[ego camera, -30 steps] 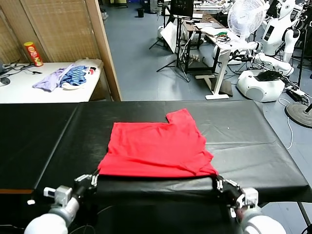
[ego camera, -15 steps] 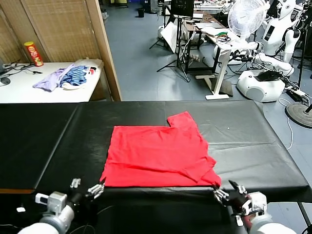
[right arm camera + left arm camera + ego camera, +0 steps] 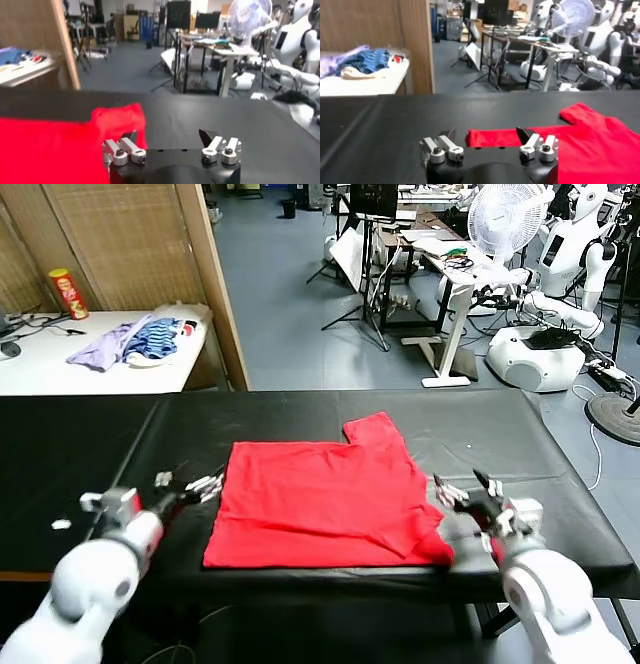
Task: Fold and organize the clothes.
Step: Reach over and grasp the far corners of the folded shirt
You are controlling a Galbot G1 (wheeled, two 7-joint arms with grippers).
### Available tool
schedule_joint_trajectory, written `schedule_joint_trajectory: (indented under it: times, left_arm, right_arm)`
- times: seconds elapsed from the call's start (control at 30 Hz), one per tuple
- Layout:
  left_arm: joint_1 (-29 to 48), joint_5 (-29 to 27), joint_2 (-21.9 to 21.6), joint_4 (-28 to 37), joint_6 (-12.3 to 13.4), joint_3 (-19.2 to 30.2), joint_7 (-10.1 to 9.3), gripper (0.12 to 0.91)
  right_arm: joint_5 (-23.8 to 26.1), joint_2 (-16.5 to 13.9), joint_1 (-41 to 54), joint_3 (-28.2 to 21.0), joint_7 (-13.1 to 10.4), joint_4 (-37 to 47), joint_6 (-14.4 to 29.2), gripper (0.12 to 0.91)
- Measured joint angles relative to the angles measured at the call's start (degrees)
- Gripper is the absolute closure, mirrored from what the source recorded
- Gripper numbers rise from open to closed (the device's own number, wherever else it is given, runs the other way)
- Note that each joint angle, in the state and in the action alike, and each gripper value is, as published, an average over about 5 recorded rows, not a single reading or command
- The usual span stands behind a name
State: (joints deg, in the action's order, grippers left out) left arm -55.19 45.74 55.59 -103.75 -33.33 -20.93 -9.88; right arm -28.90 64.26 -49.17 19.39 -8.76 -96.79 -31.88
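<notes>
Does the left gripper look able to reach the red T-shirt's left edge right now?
Probably yes: the open left gripper hangs just beside the red T-shirt, with only bare black table between them.

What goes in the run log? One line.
shirt: flat on table | left end effector: open, beside shirt | right end effector: open, beside shirt

The T-shirt (image 3: 323,504) at frame centre is plain bright red, on a black table (image 3: 80,454). At upper left, a white table (image 3: 60,364) carries a lilac garment (image 3: 100,346) beside a blue-striped one (image 3: 155,339), with a red and yellow can (image 3: 68,294) behind. Both grippers, left (image 3: 190,486) and right (image 3: 465,489), are silver and black. The floor (image 3: 290,314) is grey-blue.
</notes>
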Motion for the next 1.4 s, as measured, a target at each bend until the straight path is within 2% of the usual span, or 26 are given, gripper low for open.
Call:
schedule_joint_trajectory:
  times: [0.17,0.33,0.47,0.63,0.73,0.8,0.87,0.97,1.1,1.17,1.23,1.4]
  left_arm:
    - [9.8,0.9,1.1,10.5,-1.1,6.2,0.52,0.232]
    - [15.3,0.7,2.2,18.3,-4.4,10.1,1.65,0.232]
    - [16.8,0.2,2.4,21.3,-5.8,11.4,3.05,0.232]
    - [17.8,0.1,2.8,23.4,-5.8,11.9,3.48,0.232]
    - [18.0,-0.2,2.8,24.0,-5.6,11.9,3.96,0.241]
    - [18.1,-0.5,2.8,24.4,-5.3,11.9,4.27,0.289]
    - [18.2,-0.6,2.9,24.9,-4.8,11.8,4.57,0.37]
    - [18.1,-0.6,3.0,25.3,-4.2,11.5,5.35,0.521]
    - [17.6,-0.6,3.2,25.2,-2.8,11.2,6.25,0.739]
    - [17.4,-0.7,3.4,24.9,-2.0,10.9,6.31,0.845]
    - [17.0,-1.1,3.5,24.3,-1.1,10.4,6.28,0.896]
    - [15.4,-2.8,3.2,21.4,0.1,8.4,6.45,0.903]
  right_arm:
    - [-2.1,1.8,9.3,-4.8,0.1,10.8,-0.5,0.227]
    - [-4.2,4.2,15.7,-7.5,1.1,19.4,-2.5,0.227]
    - [-4.4,6.5,19.2,-8.2,2.7,25.0,-3.6,0.227]
    - [-4.6,9.0,21.7,-8.6,4.9,30.5,-4.9,0.229]
    - [-4.4,9.9,22.2,-8.8,5.3,32.2,-4.9,0.288]
    - [-4.3,10.4,22.2,-8.8,5.4,32.8,-4.8,0.381]
    - [-4.1,10.7,22.2,-8.8,5.4,33.1,-4.7,0.498]
    - [-3.4,11.3,21.9,-8.7,5.4,33.4,-3.8,0.665]
    - [-2.2,11.7,20.9,-8.7,6.0,33.0,-0.6,0.856]
    - [-1.9,11.6,20.3,-8.7,6.6,32.4,1.3,0.898]
    - [-0.9,11.3,19.5,-8.5,7.0,31.5,3.4,0.902]
    - [1.1,9.9,16.1,-7.4,7.9,27.0,8.5,0.902]
